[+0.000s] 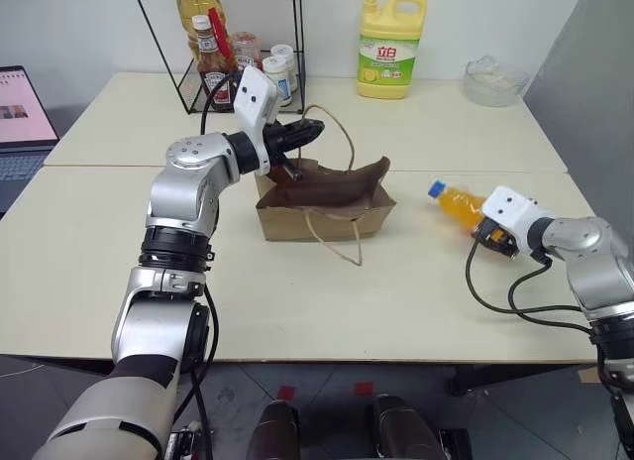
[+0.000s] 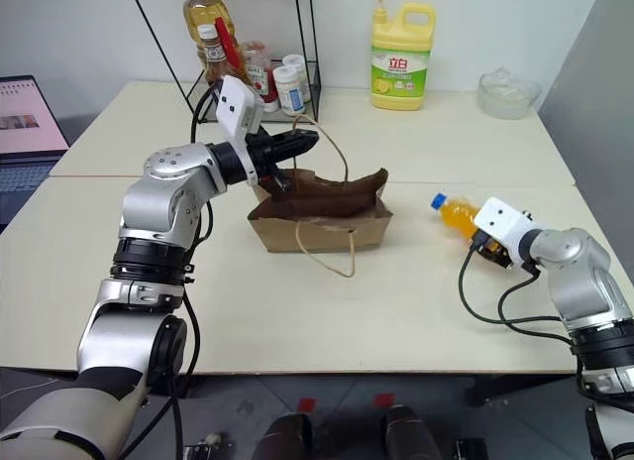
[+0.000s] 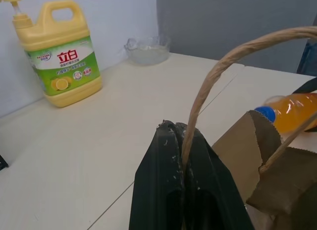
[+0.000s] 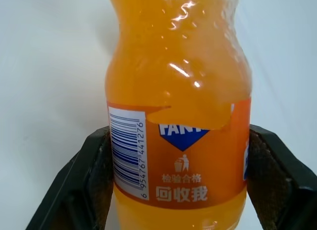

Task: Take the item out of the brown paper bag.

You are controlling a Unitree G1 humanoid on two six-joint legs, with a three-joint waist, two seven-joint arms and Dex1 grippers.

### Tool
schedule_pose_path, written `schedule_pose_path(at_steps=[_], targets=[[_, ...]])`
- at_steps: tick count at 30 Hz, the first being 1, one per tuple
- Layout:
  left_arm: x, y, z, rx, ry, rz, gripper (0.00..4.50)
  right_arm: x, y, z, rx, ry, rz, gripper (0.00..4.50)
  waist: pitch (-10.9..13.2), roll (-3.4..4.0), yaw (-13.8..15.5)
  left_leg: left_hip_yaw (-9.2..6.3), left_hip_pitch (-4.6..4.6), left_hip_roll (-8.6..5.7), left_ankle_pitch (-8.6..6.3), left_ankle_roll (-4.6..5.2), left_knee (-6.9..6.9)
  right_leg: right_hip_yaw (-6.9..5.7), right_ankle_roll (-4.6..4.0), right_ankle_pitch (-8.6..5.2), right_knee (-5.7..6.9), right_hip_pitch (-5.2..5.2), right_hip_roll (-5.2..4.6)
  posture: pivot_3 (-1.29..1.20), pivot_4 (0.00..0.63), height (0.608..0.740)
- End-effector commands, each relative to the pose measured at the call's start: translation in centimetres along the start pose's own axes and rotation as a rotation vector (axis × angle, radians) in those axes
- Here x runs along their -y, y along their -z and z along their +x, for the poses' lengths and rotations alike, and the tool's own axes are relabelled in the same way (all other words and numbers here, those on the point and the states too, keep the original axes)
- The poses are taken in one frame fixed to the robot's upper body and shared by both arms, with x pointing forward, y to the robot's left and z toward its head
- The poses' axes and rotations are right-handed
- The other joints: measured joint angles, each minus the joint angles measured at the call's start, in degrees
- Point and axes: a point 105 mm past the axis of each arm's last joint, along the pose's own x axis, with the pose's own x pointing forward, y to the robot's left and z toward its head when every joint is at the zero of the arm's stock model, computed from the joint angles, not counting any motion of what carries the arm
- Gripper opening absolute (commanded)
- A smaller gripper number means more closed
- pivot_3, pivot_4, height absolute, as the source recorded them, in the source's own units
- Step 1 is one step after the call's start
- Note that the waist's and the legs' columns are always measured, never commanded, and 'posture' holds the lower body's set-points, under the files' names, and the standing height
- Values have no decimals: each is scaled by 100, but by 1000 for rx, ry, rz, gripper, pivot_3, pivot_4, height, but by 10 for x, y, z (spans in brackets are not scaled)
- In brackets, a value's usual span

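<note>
A: Where is the orange drink bottle (image 1: pixel 458 204) seen?

B: It is held out of the brown paper bag (image 1: pixel 327 202), near the right edge of the bench (image 1: pixel 119 272), tilted with its blue cap toward the bag. It is clamped at the label band between the two black fingers (image 4: pixel 84 175) of the right hand (image 4: pixel 178 190).

A: And the bag?

B: It is set near the middle of the bench, crumpled, its mouth open. One cord handle is pinched between the closed fingers of the left hand (image 3: pixel 179 136) and is drawn up in an arc above the bag; the other handle is draped over the front face.

A: What else is noted?

B: A yellow detergent jug (image 1: pixel 390 46) and a clear glass bowl (image 1: pixel 493 80) are placed along the far edge, a wire rack (image 1: pixel 233 44) of bottles at the far left, and a laptop (image 1: pixel 22 123) beyond the left edge.
</note>
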Motion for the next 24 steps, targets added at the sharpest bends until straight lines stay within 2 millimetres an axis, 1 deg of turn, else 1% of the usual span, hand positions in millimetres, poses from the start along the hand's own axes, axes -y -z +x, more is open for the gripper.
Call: schedule_pose_path(at_steps=[1, 4, 14, 16, 18, 21, 24], targets=[[0, -15, -1, 41, 1, 42, 0, 8, -5, -3, 15, -5, -9, 3512, 0, 0, 5, -1, 0, 1, 0, 0, 0, -2, 0, 0, -1, 2, 0, 0, 150, 740], [-1, -15, -2, 41, -3, 43, 0, 9, -4, -2, 14, -12, -2, 4492, 0, 0, 10, -1, 0, 0, 0, -1, 2, -2, 0, 0, -1, 3, 0, 0, 150, 740], [-5, -13, -8, 31, -24, 44, 0, 7, -6, -3, 24, -24, 2, 4492, 0, 0, 11, -1, 0, 0, 1, -1, 2, -2, 0, 0, -1, 3, 0, 0, 150, 740], [-7, -12, -10, 27, -29, 47, 0, 8, -11, -5, 47, -6, 2, 4492, 0, 0, 9, -1, 0, 0, 1, -1, 2, -1, 0, 0, 0, 3, 0, 0, 150, 740], [-11, -13, -13, 24, -39, 51, 0, 10, -24, -11, 110, 12, 7, 4492, 0, 0, 8, -1, 1, 0, 1, -1, 2, -2, 0, 0, 0, 3, 0, 0, 150, 740], [-13, -18, -17, 41, -14, 1, 586, 12, -39, -22, 195, 39, 22, 4500, 0, 0, 9, -1, 0, 1, 1, -1, 2, -1, 0, 0, 0, 3, 0, 0, 150, 740], [-16, -22, -22, 46, -1, -16, 1474, 11, -44, -30, 238, 67, 59, 4500, 0, 0, 12, -3, 0, 1, 1, -1, 2, -3, 0, 0, 0, 3, 0, 0, 150, 740]])
